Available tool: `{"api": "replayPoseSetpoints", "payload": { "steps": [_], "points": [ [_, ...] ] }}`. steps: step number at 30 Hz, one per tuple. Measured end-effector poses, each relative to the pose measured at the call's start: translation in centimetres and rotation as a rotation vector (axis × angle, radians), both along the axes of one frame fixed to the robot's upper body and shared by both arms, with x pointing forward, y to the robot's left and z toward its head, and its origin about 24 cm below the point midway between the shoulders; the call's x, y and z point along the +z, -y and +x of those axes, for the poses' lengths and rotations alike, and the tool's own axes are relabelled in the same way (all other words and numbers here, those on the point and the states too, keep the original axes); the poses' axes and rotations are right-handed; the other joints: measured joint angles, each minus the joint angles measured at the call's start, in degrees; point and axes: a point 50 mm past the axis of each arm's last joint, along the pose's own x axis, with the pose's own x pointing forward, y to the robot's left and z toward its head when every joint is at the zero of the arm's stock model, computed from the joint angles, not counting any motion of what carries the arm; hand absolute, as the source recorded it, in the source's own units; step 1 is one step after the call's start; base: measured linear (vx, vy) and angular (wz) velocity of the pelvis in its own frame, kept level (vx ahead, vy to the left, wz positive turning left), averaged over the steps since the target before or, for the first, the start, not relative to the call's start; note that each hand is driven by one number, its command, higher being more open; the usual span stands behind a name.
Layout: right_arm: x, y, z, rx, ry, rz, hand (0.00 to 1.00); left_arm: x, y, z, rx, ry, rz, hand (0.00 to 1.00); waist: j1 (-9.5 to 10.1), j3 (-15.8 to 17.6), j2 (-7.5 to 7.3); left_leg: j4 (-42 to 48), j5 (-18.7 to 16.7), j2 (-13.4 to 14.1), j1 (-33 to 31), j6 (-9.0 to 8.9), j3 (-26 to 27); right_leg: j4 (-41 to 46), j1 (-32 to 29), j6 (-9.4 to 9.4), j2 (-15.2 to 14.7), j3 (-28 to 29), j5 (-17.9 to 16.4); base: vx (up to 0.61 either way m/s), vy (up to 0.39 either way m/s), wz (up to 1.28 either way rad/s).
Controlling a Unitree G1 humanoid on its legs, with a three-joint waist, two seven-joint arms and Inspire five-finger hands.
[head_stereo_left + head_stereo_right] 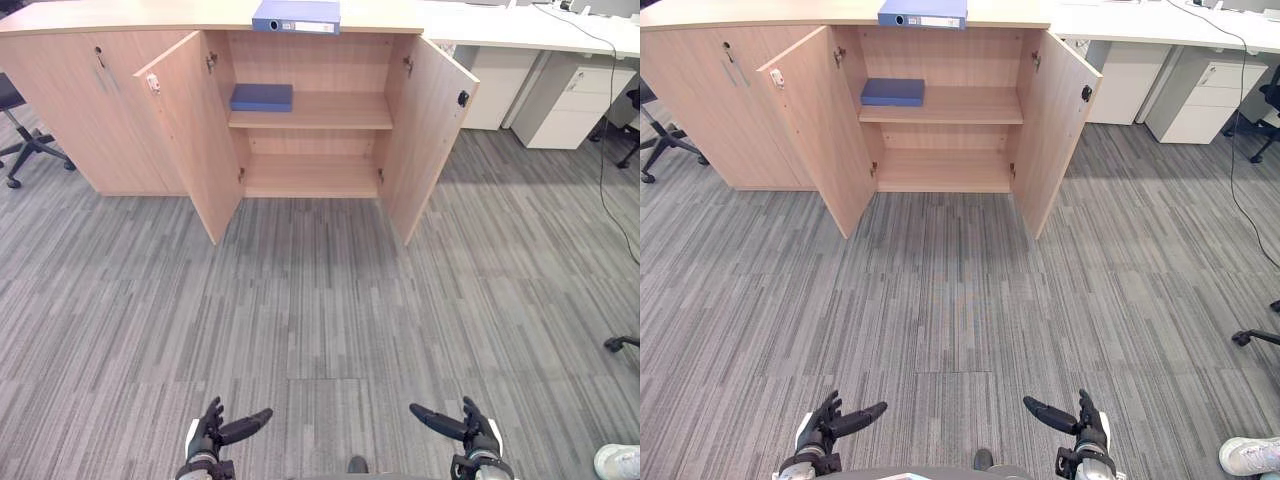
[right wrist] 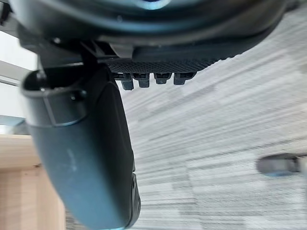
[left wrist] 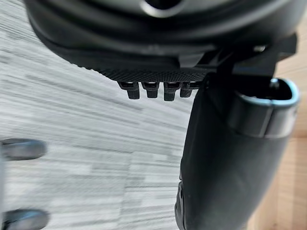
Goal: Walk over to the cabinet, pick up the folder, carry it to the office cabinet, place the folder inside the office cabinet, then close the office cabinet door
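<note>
A blue ring binder [image 1: 296, 17] lies flat on top of the low wooden cabinet [image 1: 310, 175] ahead. Both cabinet doors stand open, the left door [image 1: 190, 140] and the right door [image 1: 425, 135] swung toward me. A flat dark-blue folder [image 1: 262, 97] rests on the left of the upper shelf inside. My left hand [image 1: 215, 435] and right hand [image 1: 465, 430] hover low over the carpet, far from the cabinet, both open and holding nothing. The wrist views show my left hand [image 3: 158, 48] and right hand [image 2: 144, 38] with thumbs out over grey carpet.
An office chair [image 1: 20, 140] stands at the cabinet's left end. White drawer units [image 1: 565, 100] sit under a desk at the right, with a black cable [image 1: 603, 150] hanging there. A chair base [image 1: 620, 343] and a person's shoe [image 1: 618, 460] are at the right edge.
</note>
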Motion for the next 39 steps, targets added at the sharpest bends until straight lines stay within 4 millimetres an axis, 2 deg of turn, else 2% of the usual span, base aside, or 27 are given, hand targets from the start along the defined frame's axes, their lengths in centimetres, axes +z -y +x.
{"api": "replayPoseSetpoints", "payload": {
  "steps": [6,11,17,19,20,21,23,25,27,28,29,30,31,32,33,34,35,36,37,38,39],
  "points": [
    [0.7,0.2,0.6,0.035,0.033,-0.027,1.0,0.9,-0.7,0.5,0.009,0.052,0.021,1.0,-0.09,1.57,0.11,-0.17,-0.13,-0.33,0.34,-0.19,0.09,-0.98,0.68,0.05,-0.34,-0.2,0.03,0.04,0.019,0.01],
    [1.7,0.6,2.1,0.073,0.087,-0.066,1.0,1.5,-0.7,0.8,0.003,0.094,0.027,1.0,-0.05,2.47,0.15,0.52,-0.74,-0.25,-0.06,-0.79,0.42,-1.08,0.56,0.06,-0.33,0.1,0.02,0.01,0.001,-0.01],
    [3.1,0.6,5.2,0.133,0.166,-0.096,1.0,2.8,-0.5,1.8,-0.005,0.174,0.039,1.0,1.18,4.15,1.18,8.12,-5.76,1.29,-5.64,1.03,3.23,1.78,-3.64,0.61,0.61,2.46,-0.85,-0.01,0.012,-0.2],
    [3.3,0.6,5.6,0.13,0.18,-0.103,1.0,3.0,-0.2,2.1,-0.006,0.19,0.033,1.0,1.41,4.53,1.77,10.7,-7.69,1.33,-7.05,1.63,3.48,9.33,-7.58,1.32,0.47,2.83,-5.15,0.04,0.042,-0.15],
    [3.3,0.5,5.7,0.13,0.182,-0.101,1.0,3.3,-0.2,2.4,-0.011,0.208,0.035,1.0,1.25,4.92,1.47,12.03,-9.12,0.85,-7.12,2.36,3.57,16.47,-10.34,1.9,-0.15,2.67,-8.78,0.06,0.042,-0.03],
    [3.4,0.5,5.7,0.131,0.184,-0.102,1.0,3.4,-0.2,2.5,-0.012,0.215,0.036,1.0,1.32,5.34,1.41,12.43,-9.72,0.58,-6.87,2.58,3.6,20.81,-11.98,2.2,-0.59,2.29,-10.25,0.08,0.058,0.01],
    [3.8,0.2,6.1,0.144,0.206,-0.105,1.0,3.7,-0.2,3.2,-0.029,0.233,0.048,1.0,0.59,7.63,1.5,12.47,-11.55,-0.28,-3.79,4.43,2.66,40.71,-20.28,3.02,-2.67,-1.78,-12.58,0.13,0.06,0.13],
    [3.9,-0.1,6.1,0.162,0.213,-0.105,1.0,3.8,-0.3,3.3,-0.05,0.229,0.064,1.0,0.07,8.06,1.55,11.72,-12.67,-0.38,-1.41,4.22,1.87,41.38,-23.69,2.01,-3.51,-4.28,-15.07,0.3,0.047,0.21],
    [4.3,-0.2,6.5,0.172,0.238,-0.112,1.0,4.1,-0.3,4.0,-0.077,0.241,0.073,1.0,-0.73,8.77,1.71,9.81,-13.37,-0.19,1.09,3.92,0.43,37.3,-27.36,2.12,-3.51,-5.48,-14.76,0.36,-0.011,0.43],
    [4.6,-0.1,6.9,0.176,0.248,-0.119,1.0,4.4,-0.1,5.1,-0.081,0.267,0.072,1.0,-1.88,9.94,2.66,7.95,-13.42,1.09,3.02,3.8,-1.49,31.62,-28.95,1.16,-2.96,-6.96,-12.89,0.64,-0.12,0.82],
    [4.6,0.1,6.9,0.178,0.246,-0.126,1.0,4.8,0.1,6.2,-0.089,0.292,0.074,1.0,-2.21,10.41,3.35,5.95,-13.23,2.35,4.79,2.57,-2.82,23.76,-30.18,0.62,-1.91,-7.76,-7.2,0.68,-0.143,0.95],
    [4.5,0.1,6.7,0.181,0.24,-0.128,1.0,5.0,0.1,6.6,-0.091,0.302,0.078,1.0,-2.4,10.39,3.31,5.24,-13.38,3.17,6.15,0.72,-3.73,20.35,-29.94,0.09,-1.31,-7.72,1.19,0.61,-0.14,0.73],
    [4.5,0.1,6.6,0.183,0.238,-0.13,1.0,5.0,0.2,6.7,-0.092,0.305,0.078,1.0,-2.61,10.4,3.41,5.23,-13.75,3.79,7.04,-0.08,-4.32,20.23,-29.28,-2.07,-1.28,-7.88,4.98,0.53,-0.13,0.38],
    [4.9,0.1,7.5,0.187,0.256,-0.132,1.0,5.2,0.4,7.3,-0.095,0.321,0.073,1.0,-2.21,10.74,4.8,6.57,-12.71,6.0,6.88,-2.52,-4.46,24.87,-30.03,-3.79,-0.54,-9.14,1.2,0.78,-0.228,0.35],
    [5.2,0.1,8.0,0.189,0.273,-0.136,1.0,5.1,0.8,7.6,-0.11,0.321,0.065,1.0,-2.9,10.77,4.53,9.51,-9.63,5.71,6.63,-5.12,-4.64,28.89,-29.85,-3.82,-1.5,-9.81,-2.43,0.64,-0.195,0.28],
    [5.3,0.1,8.1,0.192,0.275,-0.137,1.0,5.0,1.1,7.5,-0.112,0.316,0.055,1.0,-3.1,10.79,4.49,12.81,-7.48,5.57,6.0,-5.11,-4.62,30.32,-28.71,-4.18,-2.06,-10.22,-3.8,0.75,-0.26,0.52],
    [5.2,0.0,7.8,0.203,0.269,-0.139,1.0,4.5,1.8,7.2,-0.105,0.3,0.03,1.0,-3.35,10.93,4.27,24.5,-1.31,5.69,2.97,-4.14,-3.64,29.95,-24.07,-4.26,-2.68,-11.38,-5.92,0.63,-0.19,0.37],
    [5.0,-0.4,7.7,0.232,0.261,-0.139,1.0,4.1,2.0,6.5,-0.097,0.284,0.018,1.0,-2.91,11.38,3.55,39.73,5.43,7.79,-2.58,-4.4,-2.6,24.76,-17.04,-4.48,-2.18,-10.73,-7.03,0.75,-0.213,0.16],
    [4.9,-1.2,8.0,0.252,0.266,-0.126,1.0,4.0,1.9,6.2,-0.094,0.287,0.022,1.0,-2.07,11.55,3.65,50.51,2.81,9.69,-7.1,-3.25,-1.09,20.78,-12.63,-4.66,-0.77,-10.03,-7.3,0.49,-0.101,-0.2],
    [5.0,-1.5,8.3,0.262,0.274,-0.123,1.0,4.0,1.7,6.1,-0.088,0.287,0.026,1.0,-1.29,11.61,3.83,56.13,0.57,11.04,-10.18,-2.0,0.08,18.32,-10.01,-4.77,0.05,-9.23,-7.37,0.55,-0.069,-0.52],
    [5.1,-2.5,8.8,0.266,0.299,-0.098,1.0,4.1,1.4,6.1,-0.079,0.288,0.031,1.0,0.52,12.32,2.64,61.7,-2.96,12.66,-17.17,-0.46,2.48,12.77,-4.07,-4.79,0.79,-7.66,-7.4,0.53,-0.046,-0.45]
  ]
}}
